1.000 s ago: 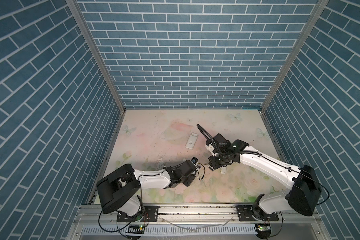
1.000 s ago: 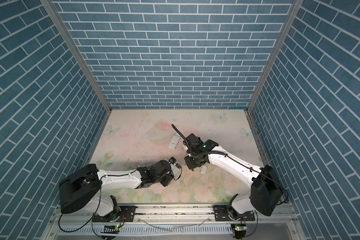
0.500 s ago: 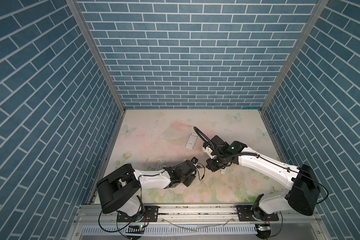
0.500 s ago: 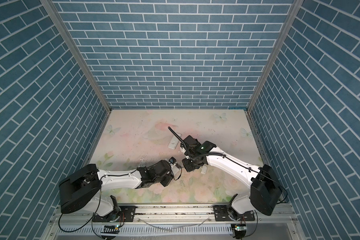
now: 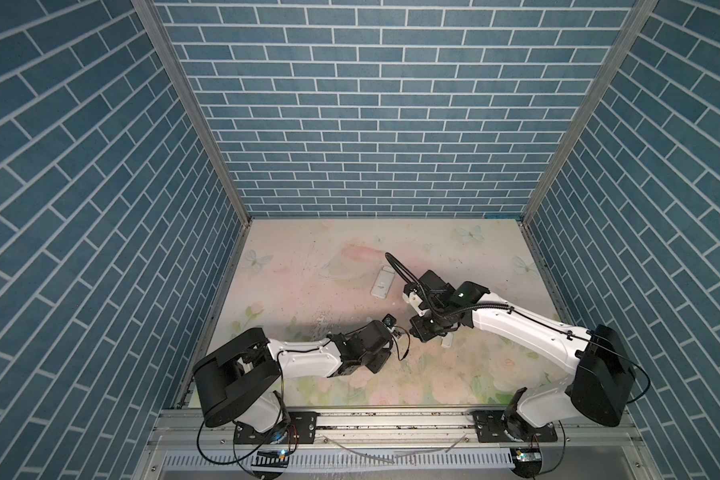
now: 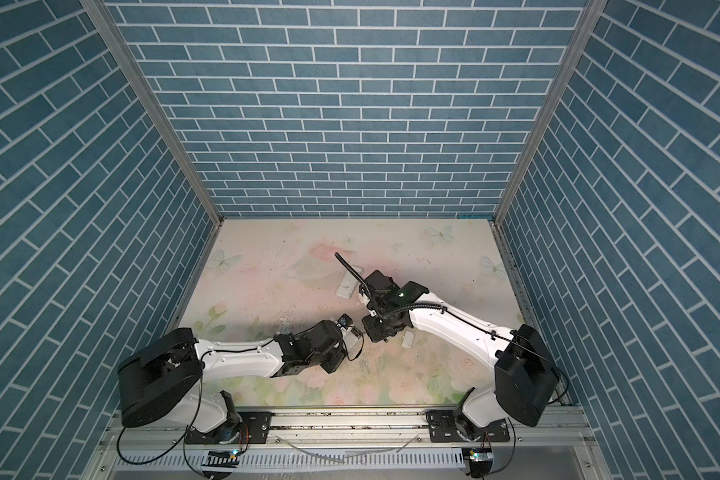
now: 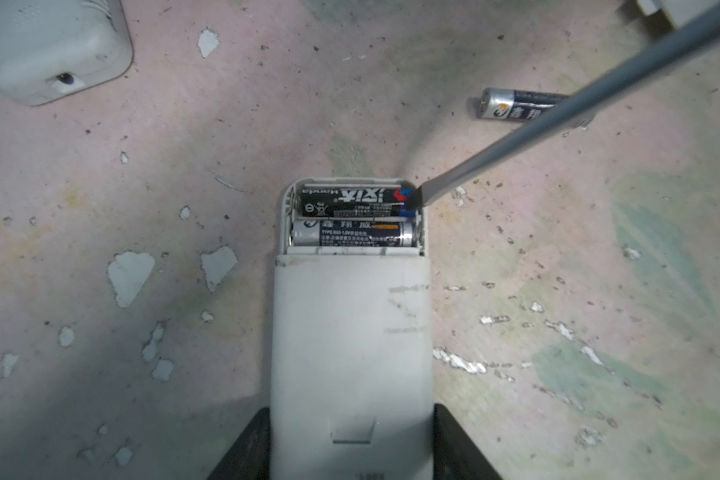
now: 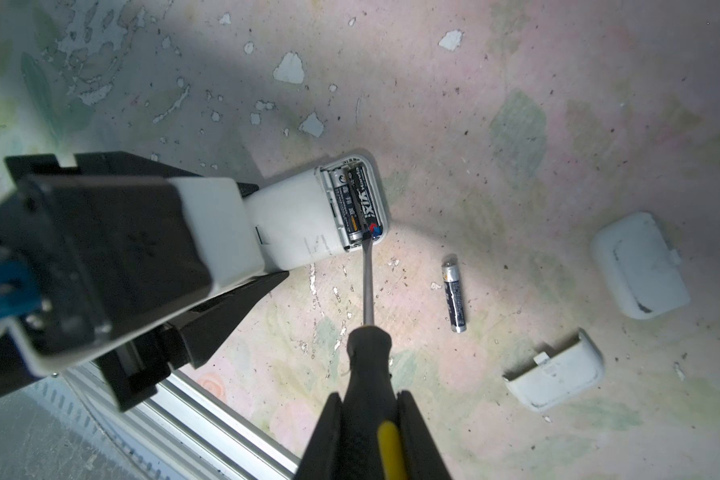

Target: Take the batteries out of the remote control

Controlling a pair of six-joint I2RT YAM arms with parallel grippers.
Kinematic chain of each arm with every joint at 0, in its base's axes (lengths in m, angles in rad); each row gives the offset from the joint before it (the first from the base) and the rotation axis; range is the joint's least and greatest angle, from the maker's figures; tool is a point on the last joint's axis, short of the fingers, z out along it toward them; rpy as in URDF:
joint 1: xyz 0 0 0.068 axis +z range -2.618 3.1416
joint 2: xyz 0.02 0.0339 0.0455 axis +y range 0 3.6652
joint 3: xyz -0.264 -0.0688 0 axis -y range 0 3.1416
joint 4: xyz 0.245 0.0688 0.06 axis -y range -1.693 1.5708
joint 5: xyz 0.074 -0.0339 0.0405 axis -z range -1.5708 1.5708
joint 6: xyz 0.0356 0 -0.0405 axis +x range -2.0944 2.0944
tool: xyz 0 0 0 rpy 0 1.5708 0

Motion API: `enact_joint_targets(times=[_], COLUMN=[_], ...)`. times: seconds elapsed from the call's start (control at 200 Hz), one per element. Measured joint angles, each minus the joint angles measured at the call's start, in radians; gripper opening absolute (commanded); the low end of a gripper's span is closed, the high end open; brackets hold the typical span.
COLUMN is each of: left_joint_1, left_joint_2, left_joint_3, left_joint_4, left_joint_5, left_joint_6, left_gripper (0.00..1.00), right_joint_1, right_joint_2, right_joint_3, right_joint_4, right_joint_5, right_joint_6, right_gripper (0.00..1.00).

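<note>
A: Since a second ago the right gripper (image 5: 422, 330) has moved only slightly toward the left arm. The left arm has not shifted.

B: What does it carry?

A: Its jaws are clamped narrow on the black-and-yellow handle of a screwdriver (image 8: 368, 357). The flat tip rests against the red-and-blue end of the black battery (image 7: 350, 201), at a corner of the open compartment.

B: And the left gripper (image 7: 350, 409)?

A: It grips the remote control (image 7: 350, 332) by its two long sides, so its jaws stand as far apart as the remote is wide. The remote lies compartment side up on the floral surface (image 7: 142, 145), around the middle and nearer the front edge than the back.

B: Where are the batteries?

A: Two sit side by side in the compartment at the remote's free end. The black one is outermost, with the silver-and-dark battery (image 7: 350, 235) just inside it. A third, dark blue battery (image 8: 454, 297) lies loose on the surface near that end, not touching the remote. The screwdriver shaft partly crosses it in the left wrist view.

B: Anything else?

A: A white cover plate (image 8: 553, 374) lies beyond the loose battery. A second remote (image 5: 382, 282) lies farther toward the back edge, and the plate touches neither.
</note>
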Motion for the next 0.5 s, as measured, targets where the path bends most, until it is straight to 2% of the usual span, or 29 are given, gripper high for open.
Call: enact_joint_targets(times=[0.5], left_joint_1=[0.000], left_joint_2=[0.000], left_joint_3=[0.000], left_joint_4=[0.000], left_joint_5=[0.000], left_joint_6=[0.000], left_gripper=[0.40], right_joint_1=[0.000], right_joint_2=[0.000], right_joint_3=[-0.001], right_joint_4=[-0.005], right_joint_5=[0.001], right_joint_6=[0.000], right_gripper=[0.00])
